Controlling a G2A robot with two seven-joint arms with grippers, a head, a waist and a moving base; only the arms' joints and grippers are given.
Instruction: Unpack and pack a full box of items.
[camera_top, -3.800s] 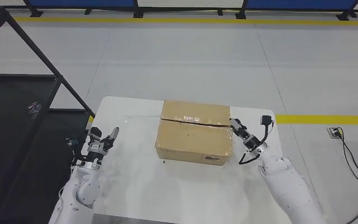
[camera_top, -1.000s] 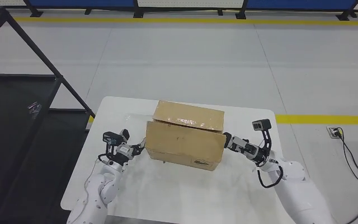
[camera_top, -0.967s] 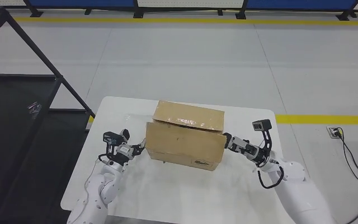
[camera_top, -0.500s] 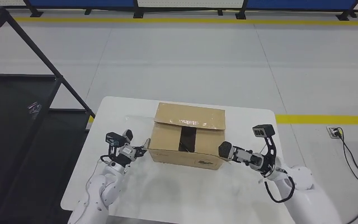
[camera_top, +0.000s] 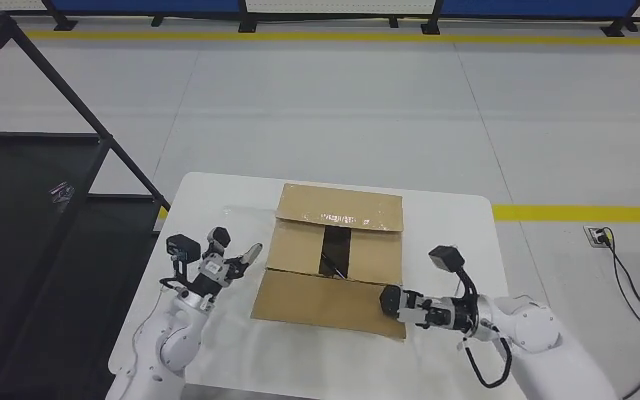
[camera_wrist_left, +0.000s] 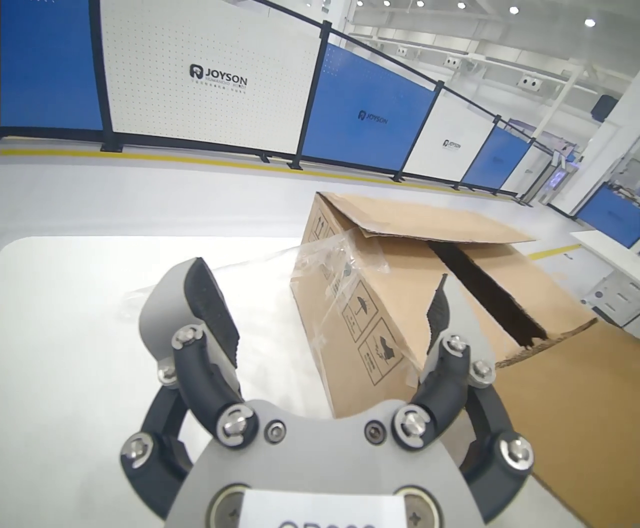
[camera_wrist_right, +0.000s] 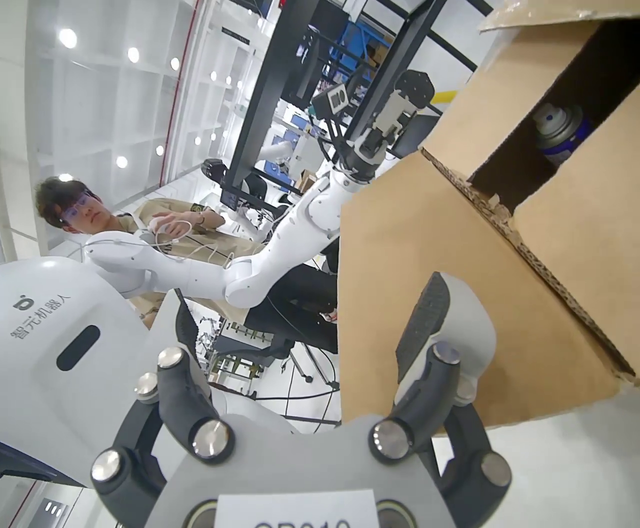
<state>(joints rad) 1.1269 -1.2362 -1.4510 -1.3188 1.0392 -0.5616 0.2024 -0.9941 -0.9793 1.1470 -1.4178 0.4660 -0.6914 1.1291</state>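
Cardboard box (camera_top: 340, 225) on white surface (camera_top: 200, 330), between both tools.
Left tool (camera_wrist_left: 320, 285): spread wide, empty. Box end wall just ahead; loose clear tape (camera_wrist_left: 340, 255) on box corner beyond fingertips.
Right tool (camera_wrist_right: 307, 300): spread wide at corner of near flap (camera_top: 325, 303), not clamped. Beyond it, dark gap between inner flaps, spray can (camera_wrist_right: 557, 130) inside.
Versus half second earlier: near flap folded out flat toward robot; right tool drawn back with it.
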